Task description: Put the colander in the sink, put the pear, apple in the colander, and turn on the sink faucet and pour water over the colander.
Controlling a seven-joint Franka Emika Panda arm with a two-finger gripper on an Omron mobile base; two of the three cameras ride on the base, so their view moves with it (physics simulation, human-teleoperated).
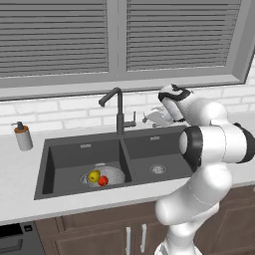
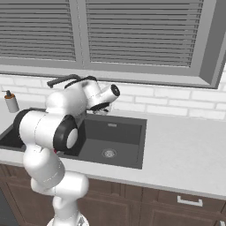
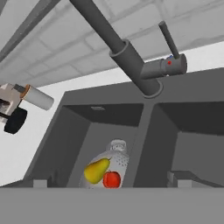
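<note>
The colander (image 1: 113,174) lies in the left basin of the dark sink (image 1: 60,152). Inside it are the yellow-green pear (image 1: 94,176) and the red apple (image 1: 103,181). The dark gooseneck faucet (image 1: 118,109) rises behind the divider, its spout over the left basin. My gripper (image 1: 148,118) hovers open and empty just right of the faucet's side lever (image 1: 131,123), not touching it. In the hand view the lever (image 3: 168,41) sticks up at upper right, with the faucet (image 3: 127,50), colander (image 3: 117,151), pear (image 3: 96,170) and apple (image 3: 112,179) below. One fingertip (image 3: 40,183) shows at lower left.
A grey soap dispenser (image 1: 22,136) with an orange-brown top stands on the counter left of the sink. The right basin (image 1: 158,162) holds nothing but its drain. A tiled wall and a window sill run close behind the faucet. Counter stretches to the right (image 2: 185,154).
</note>
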